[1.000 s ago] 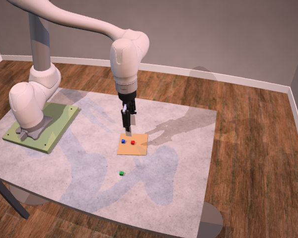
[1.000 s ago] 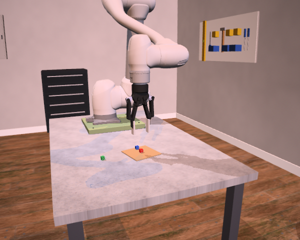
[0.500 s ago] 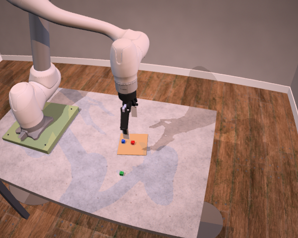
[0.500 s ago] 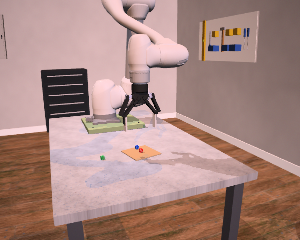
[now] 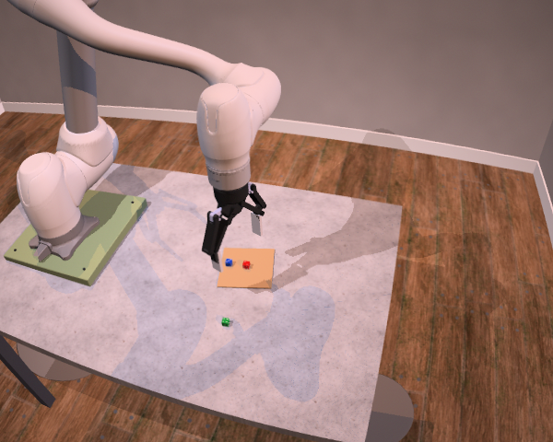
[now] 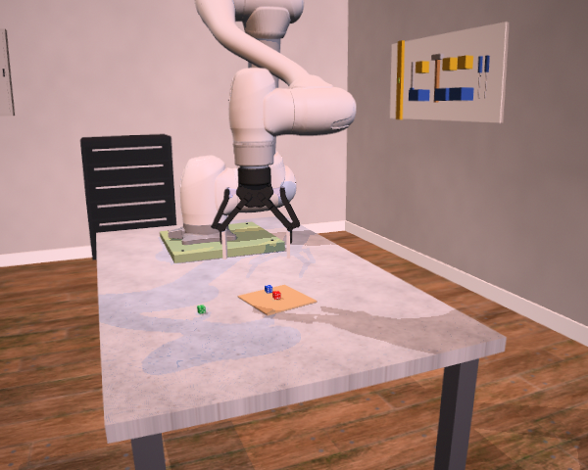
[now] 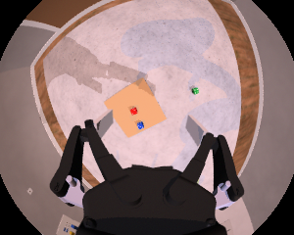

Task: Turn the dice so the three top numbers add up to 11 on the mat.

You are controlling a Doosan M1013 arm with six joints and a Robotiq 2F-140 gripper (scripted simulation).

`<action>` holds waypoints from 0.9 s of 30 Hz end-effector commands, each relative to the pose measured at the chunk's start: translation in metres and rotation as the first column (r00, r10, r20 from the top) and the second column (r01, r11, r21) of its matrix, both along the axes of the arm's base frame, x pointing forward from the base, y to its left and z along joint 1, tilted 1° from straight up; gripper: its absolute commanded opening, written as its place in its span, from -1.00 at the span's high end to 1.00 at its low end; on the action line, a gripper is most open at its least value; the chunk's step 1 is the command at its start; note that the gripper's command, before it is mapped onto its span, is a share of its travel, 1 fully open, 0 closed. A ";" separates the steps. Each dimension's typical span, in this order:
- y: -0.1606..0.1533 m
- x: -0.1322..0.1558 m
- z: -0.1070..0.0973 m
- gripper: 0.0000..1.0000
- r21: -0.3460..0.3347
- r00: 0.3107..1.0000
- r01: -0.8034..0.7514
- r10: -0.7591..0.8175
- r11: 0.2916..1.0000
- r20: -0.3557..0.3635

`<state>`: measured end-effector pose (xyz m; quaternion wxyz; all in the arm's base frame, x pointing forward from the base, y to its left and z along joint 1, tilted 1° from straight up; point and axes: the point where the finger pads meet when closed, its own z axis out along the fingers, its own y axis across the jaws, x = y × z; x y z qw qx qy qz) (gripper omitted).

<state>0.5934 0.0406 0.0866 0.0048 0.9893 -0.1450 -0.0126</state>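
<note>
- The jaws are released and spread wide, with nothing gripped; they are held above the tabletop [image 5: 353,308] [image 6: 208,389] [image 7: 88,49], and a gap is left between their pale pads [image 5: 255,224] [image 6: 224,245] [image 7: 105,123].
- The orange mat [image 5: 263,273] [image 6: 297,301] [image 7: 147,105] is laid flat on the tabletop, just below the middle of the frame in the top view and near the middle in the wrist view.
- The red die [image 5: 246,264] [image 6: 276,295] [image 7: 133,111] is seated on the mat, near its middle.
- The blue die [image 5: 229,261] [image 6: 269,289] [image 7: 140,125] is also set on the mat, apart from the red one; in the top view it is seen to the left, near the mat's left edge.
- The green die [image 5: 225,321] [image 6: 201,308] [image 7: 195,91] is placed off the mat on the tabletop: below the mat in the top view, left of it in the exterior view, and at upper right of it in the wrist view.
- The numbers on top cannot be read reliably at this size.
- The white arm [image 5: 224,128] [image 6: 254,111] is mounted on a green base plate [image 5: 88,276] [image 6: 180,257], seen at left in the top view.
</note>
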 end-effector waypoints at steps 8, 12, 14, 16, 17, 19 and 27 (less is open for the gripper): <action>-0.056 0.011 -0.006 -1.00 -0.014 0.884 0.467 -0.467 0.884 0.012; -0.075 0.013 -0.009 -1.00 -0.016 0.798 0.603 -0.603 0.797 0.015; -0.075 0.013 -0.009 -1.00 -0.016 0.798 0.603 -0.603 0.797 0.015; -0.095 0.013 -0.011 -1.00 -0.018 0.688 0.725 -0.725 0.688 0.019; -0.101 0.013 -0.011 -1.00 -0.018 0.654 0.756 -0.756 0.654 0.020; -0.111 0.014 -0.013 -1.00 -0.018 0.588 0.809 -0.809 0.588 0.022; -0.132 0.013 -0.015 0.63 -0.019 0.432 0.902 -0.901 0.432 0.026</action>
